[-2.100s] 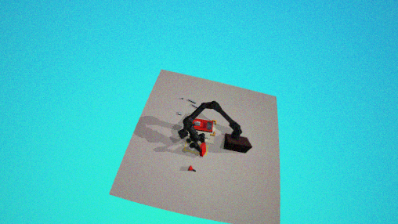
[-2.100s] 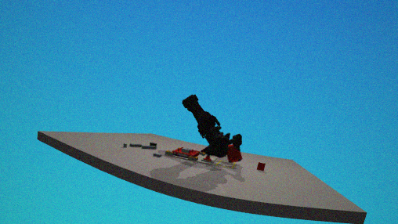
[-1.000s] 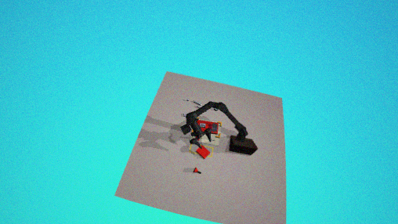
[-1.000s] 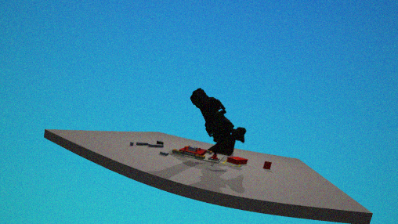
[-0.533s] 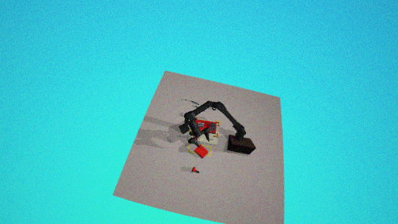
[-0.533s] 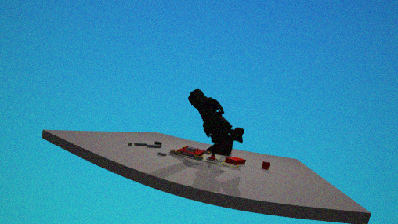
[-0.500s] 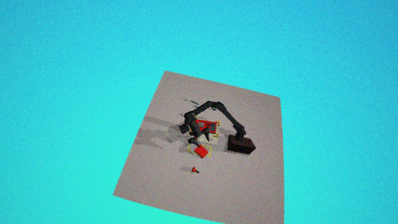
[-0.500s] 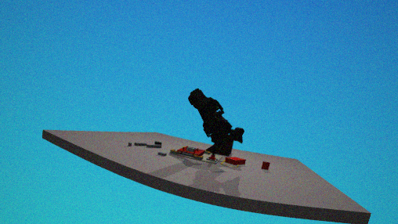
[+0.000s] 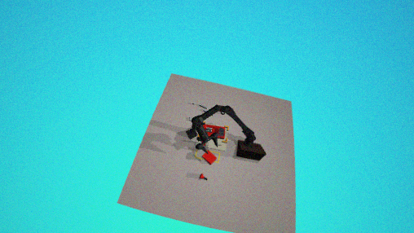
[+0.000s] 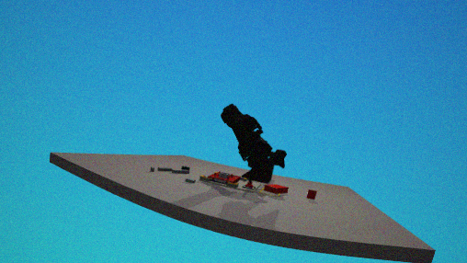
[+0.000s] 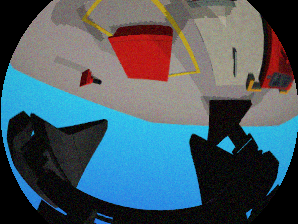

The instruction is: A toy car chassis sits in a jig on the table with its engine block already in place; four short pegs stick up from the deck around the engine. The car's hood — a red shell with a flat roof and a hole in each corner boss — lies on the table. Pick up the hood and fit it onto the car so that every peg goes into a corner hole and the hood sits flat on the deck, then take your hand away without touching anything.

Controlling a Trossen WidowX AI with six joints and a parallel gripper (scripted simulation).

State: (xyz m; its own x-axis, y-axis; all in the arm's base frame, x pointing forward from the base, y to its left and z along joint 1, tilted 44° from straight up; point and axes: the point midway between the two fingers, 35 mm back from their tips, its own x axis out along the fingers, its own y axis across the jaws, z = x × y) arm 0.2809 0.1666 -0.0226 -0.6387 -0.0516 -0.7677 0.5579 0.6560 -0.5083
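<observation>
The hood (image 9: 209, 157) (image 10: 276, 188) (image 11: 145, 57), a red shell, lies on the table, turned at an angle over the yellow outline (image 11: 185, 74). The chassis (image 9: 220, 132) (image 10: 222, 179) (image 11: 287, 60) sits in its jig with yellow corner pieces, with grey and dark parts on its red deck. The pegs and the hood's corner holes are too small to tell. My gripper (image 9: 208, 144) (image 11: 149, 131) is open with nothing between its fingers. It hangs above the table near the hood and chassis and touches neither. In the exterior view the dark arm hides its fingertips.
A pale plate (image 9: 220, 146) (image 11: 225, 45) with a thin dark upright piece lies between chassis and hood. A small red piece with a dark stub (image 9: 202, 176) (image 11: 86, 77) lies beyond the hood. Grey bars (image 10: 180, 171) lie past the chassis. The arm's dark base box (image 9: 250, 151) stands to the right.
</observation>
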